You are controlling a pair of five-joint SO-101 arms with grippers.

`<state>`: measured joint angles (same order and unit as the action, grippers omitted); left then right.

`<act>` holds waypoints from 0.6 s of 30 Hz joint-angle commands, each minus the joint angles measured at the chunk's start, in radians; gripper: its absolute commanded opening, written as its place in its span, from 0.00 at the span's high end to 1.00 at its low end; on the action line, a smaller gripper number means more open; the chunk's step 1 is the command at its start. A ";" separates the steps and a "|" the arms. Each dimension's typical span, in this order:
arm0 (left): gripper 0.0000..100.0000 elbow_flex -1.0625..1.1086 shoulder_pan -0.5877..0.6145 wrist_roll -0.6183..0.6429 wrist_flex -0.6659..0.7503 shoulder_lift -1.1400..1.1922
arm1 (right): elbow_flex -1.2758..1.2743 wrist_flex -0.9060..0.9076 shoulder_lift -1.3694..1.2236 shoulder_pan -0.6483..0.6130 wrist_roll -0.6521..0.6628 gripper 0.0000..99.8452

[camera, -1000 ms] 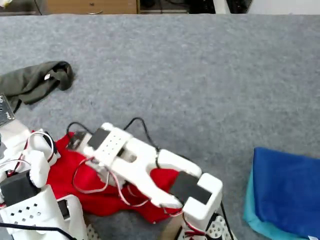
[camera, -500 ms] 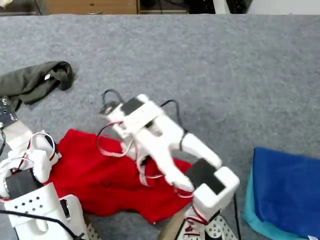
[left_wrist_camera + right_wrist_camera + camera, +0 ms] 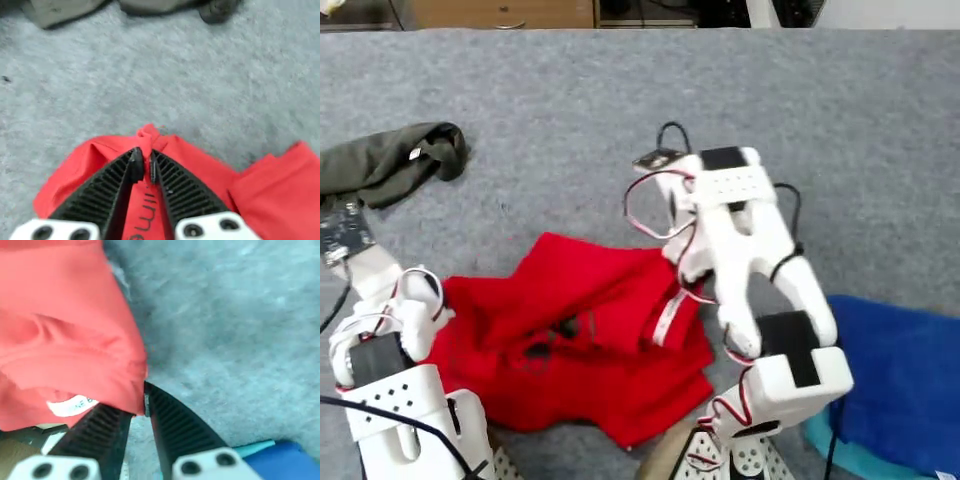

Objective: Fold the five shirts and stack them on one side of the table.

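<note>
We hold our left gripper (image 3: 143, 162) low, jaws pinched on the red shirt (image 3: 212, 167); our right gripper (image 3: 144, 396), arm extended forward, clamps its edge.

Bright, even overhead light; soft, faint shadows.

— Counting shirts?
— Seeing four: one red shirt (image 3: 580, 345), one olive shirt (image 3: 382, 162), one blue shirt (image 3: 910, 375), one teal shirt (image 3: 850, 455).
— Counting arms too?
— Seeing two: left arm (image 3: 382, 375), right arm (image 3: 750, 250).
</note>
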<state>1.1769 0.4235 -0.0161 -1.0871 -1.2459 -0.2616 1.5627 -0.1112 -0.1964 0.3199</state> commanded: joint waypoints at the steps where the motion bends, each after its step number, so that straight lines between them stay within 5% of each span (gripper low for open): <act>1: 0.98 0.008 -0.091 0.031 0.018 -0.001 | 0.002 -0.071 0.053 0.074 0.049 1.00; 6: 0.98 0.009 -0.132 0.058 0.018 -0.001 | -0.031 -0.063 0.053 0.111 0.206 0.98; 13: 0.98 0.009 -0.132 0.058 0.018 -0.001 | -0.062 0.160 0.120 0.035 0.377 0.75; 18: 0.98 0.009 -0.129 0.058 0.018 -0.001 | 0.045 0.219 0.325 -0.008 0.400 0.77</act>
<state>1.1922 0.2992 0.0361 -1.0871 -1.2459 -0.2984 1.7530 0.0729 -0.1749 0.7173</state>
